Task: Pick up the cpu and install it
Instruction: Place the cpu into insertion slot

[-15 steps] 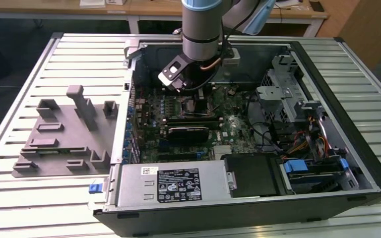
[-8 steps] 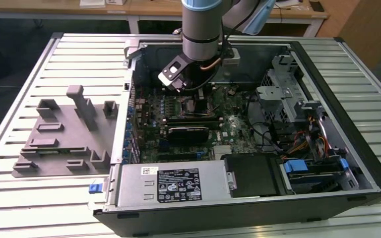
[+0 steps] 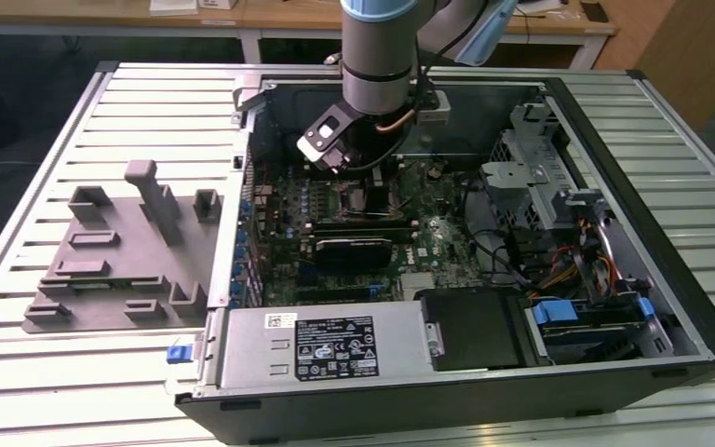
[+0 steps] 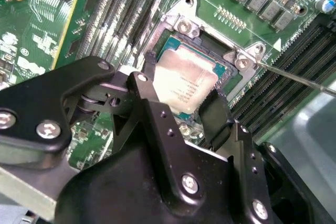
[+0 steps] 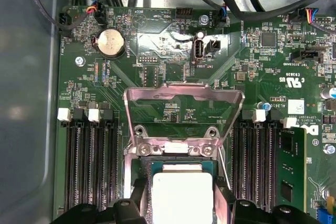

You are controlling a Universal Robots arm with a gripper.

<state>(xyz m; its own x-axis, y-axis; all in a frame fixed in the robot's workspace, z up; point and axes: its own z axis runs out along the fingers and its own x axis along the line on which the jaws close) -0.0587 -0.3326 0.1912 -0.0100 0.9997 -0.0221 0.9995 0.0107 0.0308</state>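
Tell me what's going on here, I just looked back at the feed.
The arm reaches down into the open computer case, with its gripper right at the socket on the motherboard. The cpu sits directly under the gripper, within the socket frame. The metal load plate is flipped up and open. Whether the cpu is clamped or already let go cannot be told.

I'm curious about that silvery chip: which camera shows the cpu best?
The second wrist view: the cpu shows close up, its metal top nearly whole. The first wrist view catches part of it. In the exterior view the arm stands in front of it.
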